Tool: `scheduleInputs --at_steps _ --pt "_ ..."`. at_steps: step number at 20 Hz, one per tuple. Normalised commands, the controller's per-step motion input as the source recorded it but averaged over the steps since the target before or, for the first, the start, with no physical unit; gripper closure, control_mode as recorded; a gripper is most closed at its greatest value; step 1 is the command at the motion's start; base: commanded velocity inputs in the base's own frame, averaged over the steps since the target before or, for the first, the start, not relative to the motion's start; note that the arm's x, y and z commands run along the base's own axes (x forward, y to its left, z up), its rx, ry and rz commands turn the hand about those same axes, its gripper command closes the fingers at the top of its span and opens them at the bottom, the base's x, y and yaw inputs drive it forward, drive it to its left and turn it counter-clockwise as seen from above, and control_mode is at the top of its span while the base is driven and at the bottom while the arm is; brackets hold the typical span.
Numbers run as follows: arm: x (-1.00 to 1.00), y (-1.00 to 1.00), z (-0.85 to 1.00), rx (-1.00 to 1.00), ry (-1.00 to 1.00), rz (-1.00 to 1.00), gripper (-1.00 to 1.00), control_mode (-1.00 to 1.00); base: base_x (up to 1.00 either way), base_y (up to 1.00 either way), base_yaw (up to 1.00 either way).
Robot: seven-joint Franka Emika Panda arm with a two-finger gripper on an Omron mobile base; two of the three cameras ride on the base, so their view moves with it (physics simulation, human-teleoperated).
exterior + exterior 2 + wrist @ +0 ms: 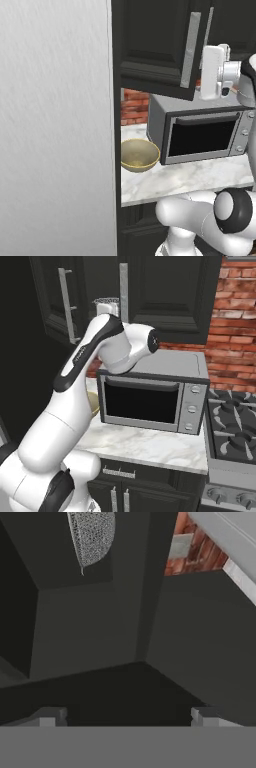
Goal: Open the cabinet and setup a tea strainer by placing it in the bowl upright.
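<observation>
A: Left base view first. What's there?

B: The cabinet (150, 45) has one black door swung out, its long silver bar handle (190, 50) running nearly vertical, leaning a little. The white hand (216, 72) sits just beside that handle, above the grey microwave (200, 130). The olive-yellow bowl (139, 155) stands upright on the marble counter (190, 177), mouth up, just left of the microwave.

A: And the right base view?

B: The arm (85, 356) arches up from the lower left and reaches toward the cabinet between two handles. It covers most of the bowl; a sliver of yellow peeks out left of the microwave. This side adds a brick wall (232, 331) and a stove (232, 431) to the right.

A: Hand view?

B: It looks into the dark cabinet interior. The tea strainer (92, 537) shows at the upper edge, a rounded grey mesh basket with a thin wire along its side, long axis running roughly top to bottom of the view. The gripper (129, 716) is spread wide, both fingertips (50, 716) far apart, nothing between them, well apart from the strainer.
</observation>
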Motion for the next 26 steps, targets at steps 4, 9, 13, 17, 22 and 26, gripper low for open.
scheduleInputs --at_steps 4,9,13,17,22,26 --pt "0.00 0.38 -0.01 0.00 0.00 0.08 -1.00 -1.00 0.00 0.00 0.00" --pt "-0.17 0.45 0.00 0.00 0.00 0.16 -1.00 -1.00 0.00 0.00 0.00" --pt "-0.68 0.32 0.01 0.01 0.00 0.17 -1.00 -1.00 0.00 0.00 0.00" --pt "-0.84 0.35 0.08 0.03 0.00 0.18 -1.00 -1.00 0.00 0.00 0.00" --pt "-0.51 0.56 0.01 0.00 0.00 0.16 -1.00 -1.00 0.00 0.00 0.00" --pt "-0.14 0.79 0.00 0.00 0.02 0.11 -1.00 -1.00 0.00 0.00 0.00"
